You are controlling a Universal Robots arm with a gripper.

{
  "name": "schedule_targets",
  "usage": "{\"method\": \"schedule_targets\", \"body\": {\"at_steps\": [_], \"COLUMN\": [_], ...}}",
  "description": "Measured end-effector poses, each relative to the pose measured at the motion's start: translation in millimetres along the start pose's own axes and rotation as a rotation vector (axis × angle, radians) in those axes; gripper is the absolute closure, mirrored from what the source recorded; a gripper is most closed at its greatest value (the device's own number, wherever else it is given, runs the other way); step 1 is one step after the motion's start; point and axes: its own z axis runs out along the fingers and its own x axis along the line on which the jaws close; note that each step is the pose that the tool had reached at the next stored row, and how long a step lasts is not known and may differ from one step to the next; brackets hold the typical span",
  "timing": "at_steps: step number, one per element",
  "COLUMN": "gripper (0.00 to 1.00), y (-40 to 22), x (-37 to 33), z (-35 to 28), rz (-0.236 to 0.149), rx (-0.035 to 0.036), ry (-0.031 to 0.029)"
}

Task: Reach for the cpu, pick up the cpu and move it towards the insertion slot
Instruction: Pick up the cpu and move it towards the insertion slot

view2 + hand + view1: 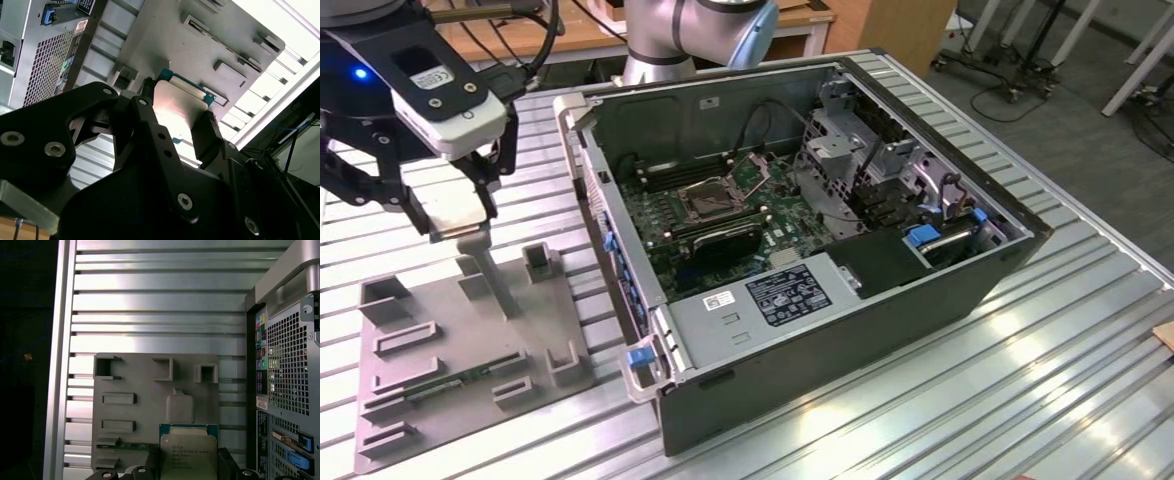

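Gripping the cpu (189, 456) by two opposite edges, the gripper (175, 125) holds it above the grey fixture (150, 390), well apart from the slot (707, 197); thin, light and stiff, it probably suits edge holds, its underside looking fragile.

Bright overhead light, heavy glare.
Slatted table (150, 305) throws white bands in the first wrist view; cpu (175, 112) face blown out in the second wrist view.
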Motion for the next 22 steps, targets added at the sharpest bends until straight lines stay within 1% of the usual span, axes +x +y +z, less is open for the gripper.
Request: {"method": "schedule_targets", "body": {"at_steps": [22], "gripper": [0.46], "y": [-0.1], "x": [-5.2], "z": [0.1], "rz": [0.000], "rx": [0.0000], "ry": [0.0000]}}
